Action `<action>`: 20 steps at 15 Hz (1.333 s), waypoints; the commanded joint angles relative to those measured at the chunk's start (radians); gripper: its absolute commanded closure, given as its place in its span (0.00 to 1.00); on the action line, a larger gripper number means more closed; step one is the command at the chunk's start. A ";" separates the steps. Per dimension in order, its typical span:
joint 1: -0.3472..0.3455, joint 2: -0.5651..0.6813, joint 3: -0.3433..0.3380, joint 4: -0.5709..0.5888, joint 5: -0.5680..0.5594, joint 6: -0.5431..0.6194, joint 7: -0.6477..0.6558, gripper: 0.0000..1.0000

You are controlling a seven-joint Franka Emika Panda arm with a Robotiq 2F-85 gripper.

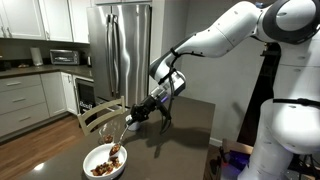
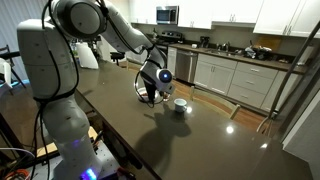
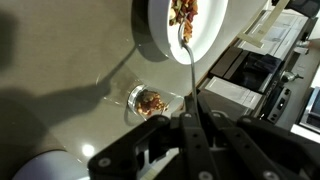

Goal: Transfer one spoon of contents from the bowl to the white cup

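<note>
your gripper [image 3: 196,125] pinches the spoon [image 3: 189,70] handle, tip raised at 12 o'clock just above the contents [image 3: 183,12] of the bowl [image 3: 155,35], evidently lifting 1 scoop for the white cup [image 2: 180,105].

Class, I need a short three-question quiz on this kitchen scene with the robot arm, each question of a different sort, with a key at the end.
1. True or false: the claw grips the spoon by its handle.
2. Where is the spoon's scoop end? A) at the bowl, by the contents; B) on the floor; C) on a chair.
3. Fill in: the contents are mostly ___ in colour.

Key: 1 true; 2 A; 3 brown.
</note>
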 commanded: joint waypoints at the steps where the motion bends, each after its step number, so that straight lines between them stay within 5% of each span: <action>1: -0.024 -0.033 -0.004 -0.015 0.025 -0.028 -0.030 0.96; 20: -0.072 -0.070 -0.056 0.029 -0.008 -0.017 -0.010 0.96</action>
